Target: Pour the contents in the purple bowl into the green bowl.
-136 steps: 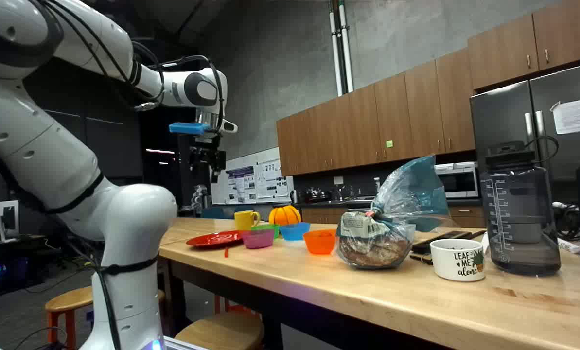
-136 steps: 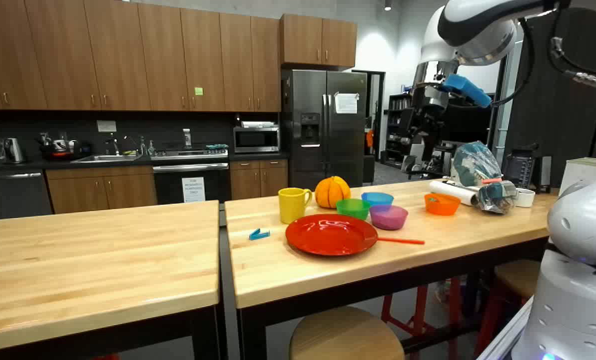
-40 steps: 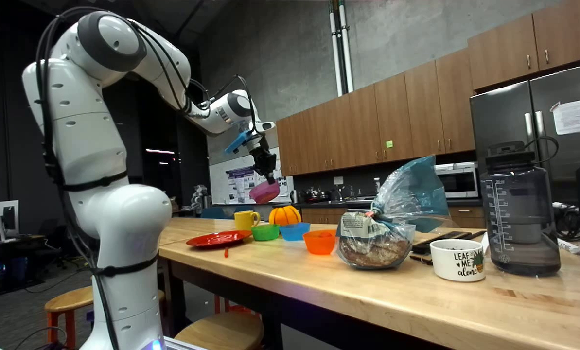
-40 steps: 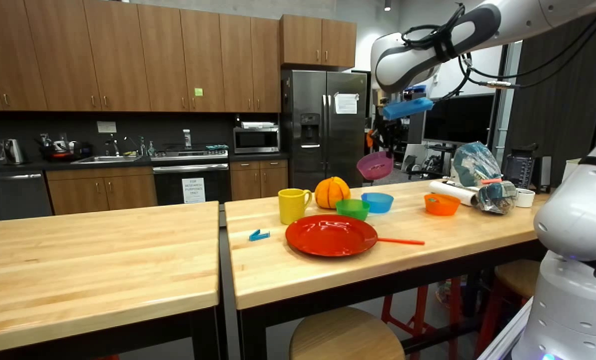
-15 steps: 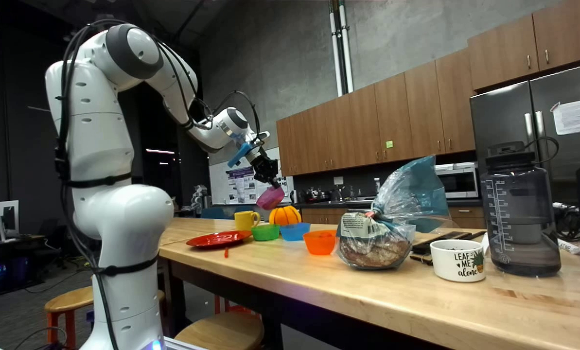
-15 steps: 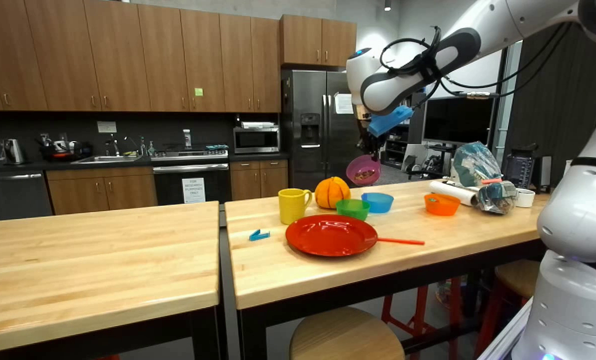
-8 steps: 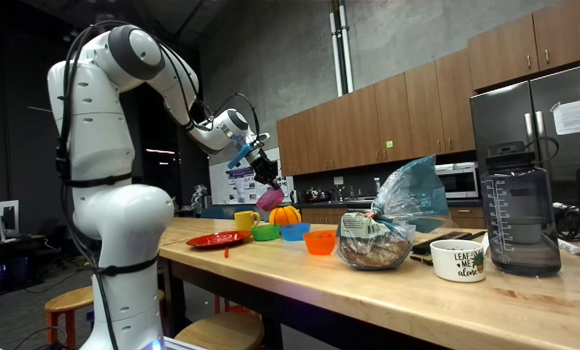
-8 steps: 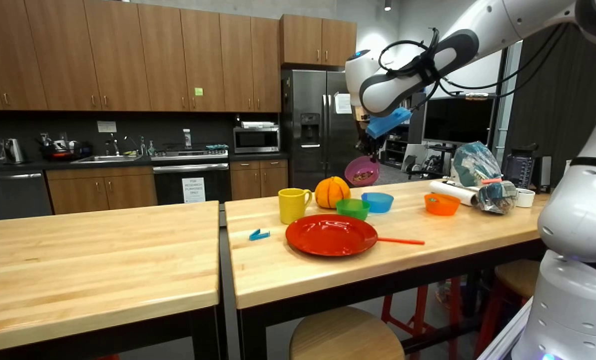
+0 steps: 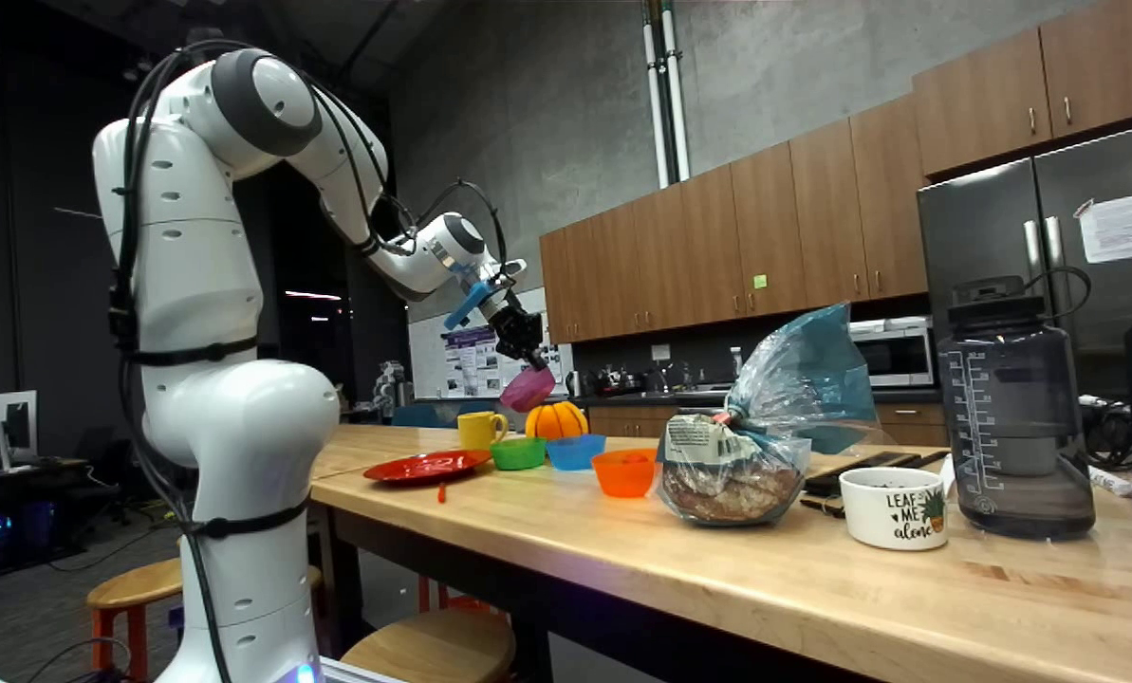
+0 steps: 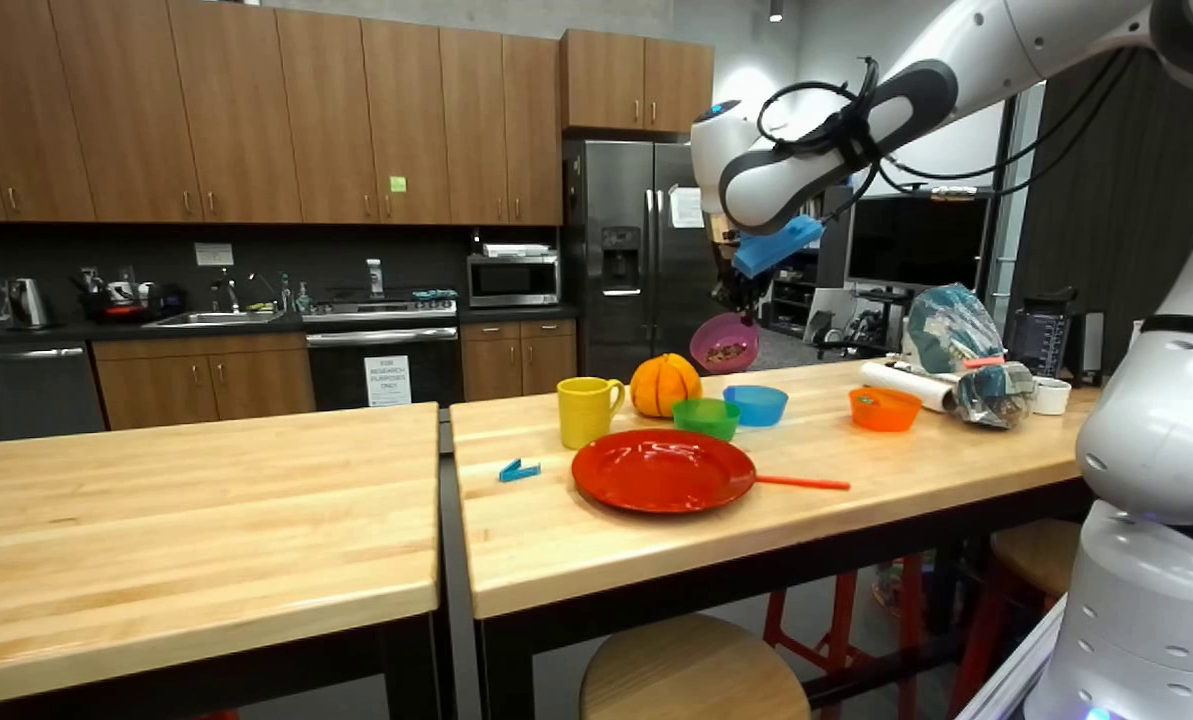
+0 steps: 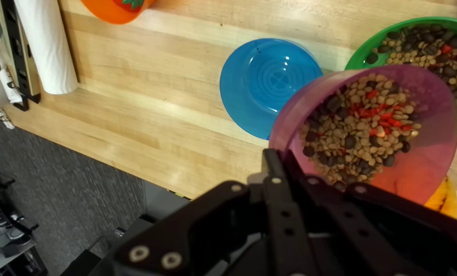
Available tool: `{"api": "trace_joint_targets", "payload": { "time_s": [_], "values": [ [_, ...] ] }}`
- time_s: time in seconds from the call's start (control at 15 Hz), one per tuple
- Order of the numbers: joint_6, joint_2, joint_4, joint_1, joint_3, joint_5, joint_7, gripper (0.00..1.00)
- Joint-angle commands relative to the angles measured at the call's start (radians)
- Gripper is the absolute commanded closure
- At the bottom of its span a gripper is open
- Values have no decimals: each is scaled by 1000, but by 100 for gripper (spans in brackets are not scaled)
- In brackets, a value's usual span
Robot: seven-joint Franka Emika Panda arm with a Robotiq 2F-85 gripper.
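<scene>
From opposite sides of the arm (image 9: 186, 256), both exterior views face the cabinets (image 10: 403, 110) across the worktop (image 9: 575, 507); the wrist view, closer, looks down along the tool (image 11: 282, 158), sharing the green bowl (image 10: 706, 425).

Plastic, Wood and Metal

The purple bowl (image 9: 528, 388) and green bowl (image 9: 518, 455) are smooth, translucent plastic. The red plate (image 10: 663, 472) is glossy. The tabletop (image 11: 151, 115) is wood with a soft sheen. The bag (image 9: 779, 394) is crinkled plastic film. The refrigerator (image 10: 623, 205) looks metallic.
</scene>
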Motion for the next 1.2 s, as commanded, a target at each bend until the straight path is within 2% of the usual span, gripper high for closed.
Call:
{"api": "trace_joint_targets", "payload": {
  "time_s": [0.0,0.53,1.13],
  "values": [
    [-3,1,2,14,-12,-2,3,96],
    [-4,3,0,12,-8,-21,18,99],
    [-12,-15,-42,49,39,-172,138,99]
  ]
}}
